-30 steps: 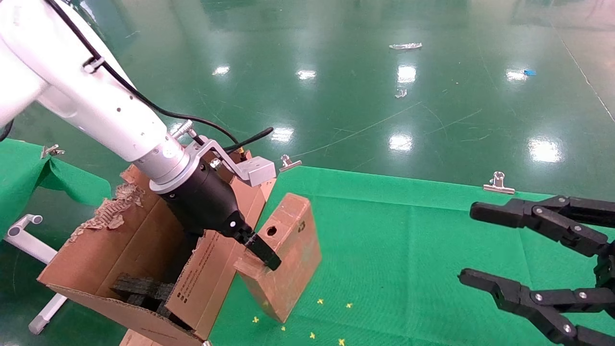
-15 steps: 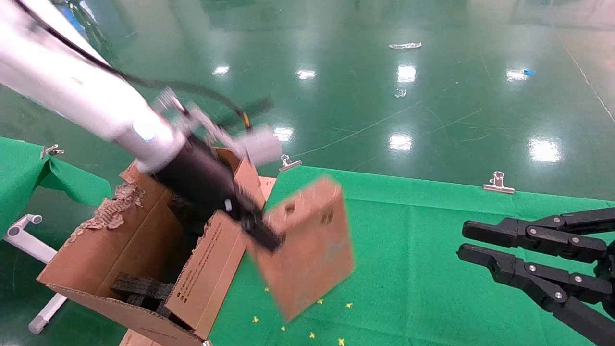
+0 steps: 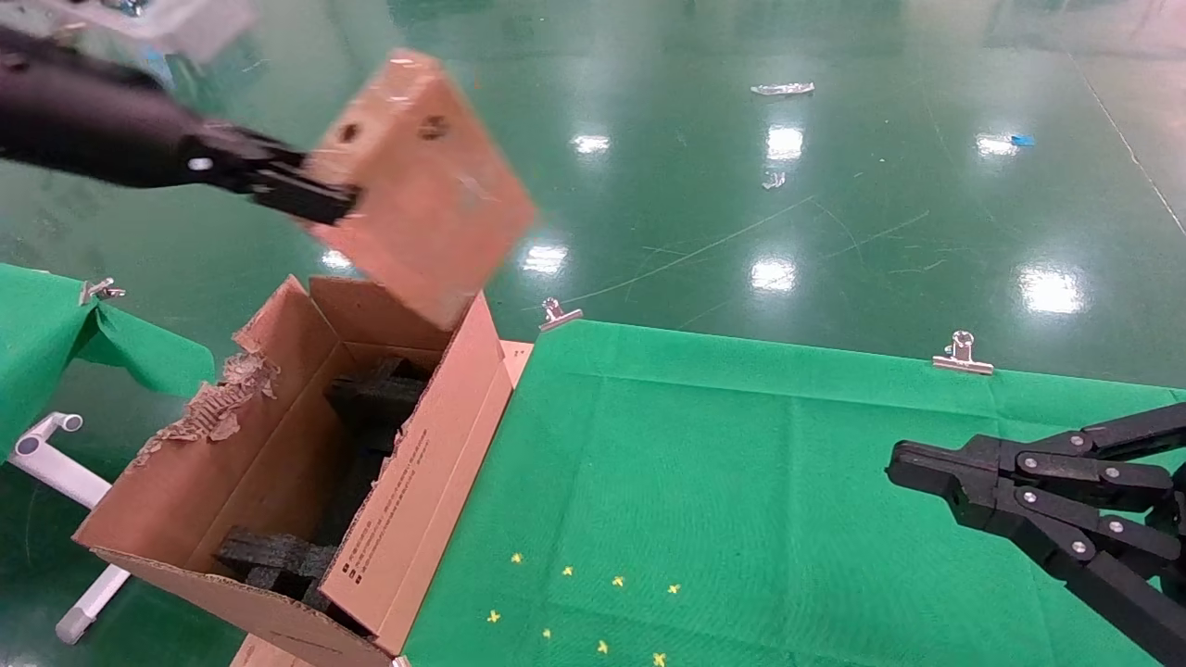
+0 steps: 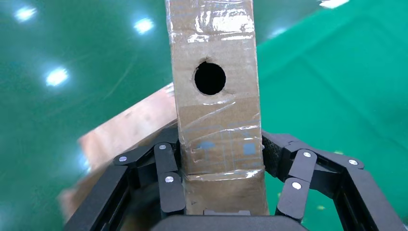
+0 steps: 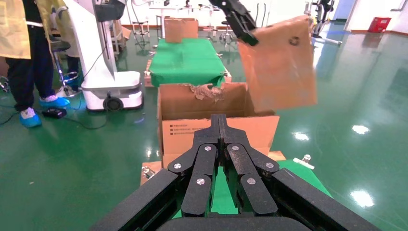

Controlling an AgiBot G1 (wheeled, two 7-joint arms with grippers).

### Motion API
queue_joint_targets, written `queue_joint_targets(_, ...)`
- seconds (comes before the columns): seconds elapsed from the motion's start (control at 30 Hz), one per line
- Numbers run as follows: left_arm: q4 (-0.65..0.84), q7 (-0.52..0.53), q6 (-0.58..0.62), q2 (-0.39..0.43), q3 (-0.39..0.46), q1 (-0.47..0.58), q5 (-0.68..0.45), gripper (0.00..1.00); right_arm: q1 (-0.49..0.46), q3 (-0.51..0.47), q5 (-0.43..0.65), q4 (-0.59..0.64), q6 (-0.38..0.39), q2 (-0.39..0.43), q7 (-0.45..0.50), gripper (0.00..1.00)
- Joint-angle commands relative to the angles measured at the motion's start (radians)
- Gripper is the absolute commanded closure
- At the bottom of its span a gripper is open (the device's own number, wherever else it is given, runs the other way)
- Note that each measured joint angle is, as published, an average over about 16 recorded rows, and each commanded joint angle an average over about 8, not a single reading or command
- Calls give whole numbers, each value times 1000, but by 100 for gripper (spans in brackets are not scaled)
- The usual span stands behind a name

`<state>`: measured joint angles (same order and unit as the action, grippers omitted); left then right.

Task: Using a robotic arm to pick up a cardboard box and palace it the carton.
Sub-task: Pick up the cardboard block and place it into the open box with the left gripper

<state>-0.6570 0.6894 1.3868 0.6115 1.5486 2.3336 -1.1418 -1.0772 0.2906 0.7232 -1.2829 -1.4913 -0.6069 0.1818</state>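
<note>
Two risks from here: clipping the carton [image 3: 278,445] on its tall near flap while descending, through the tilt of the box; or slipping free, through a pinch on one narrow end only. Left gripper [image 4: 223,185] clamped on the cardboard box [image 3: 422,176], fingers pressed against both sides, raised high above the carton's far end, clear of the green table [image 3: 788,482]. Reddish-brown, worn, taped across the edges, round hole punched in the narrow face. Right gripper [image 5: 220,126] parked over the table, fingers closed together, holding nothing.
</note>
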Motion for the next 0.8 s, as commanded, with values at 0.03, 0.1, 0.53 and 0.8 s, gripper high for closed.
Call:
queue_joint_targets(0.03, 50, -21, -4, -28, -2, 6, -7, 100, 0, 0, 0, 0, 0, 0, 0, 100)
queue_joint_targets(0.1, 93, -34, -8, -45, 2, -4, -11, 100, 0, 0, 0, 0, 0, 0, 0, 100)
queue_joint_targets(0.53, 345, -28, -72, -85, 33, -199, 7, 100, 0, 1, -1, 0, 0, 0, -1, 100)
queue_joint_targets(0.8, 421, -12, -79, -93, 47, -269, 4, 100, 0, 2, -1, 0, 1, 1, -1, 100)
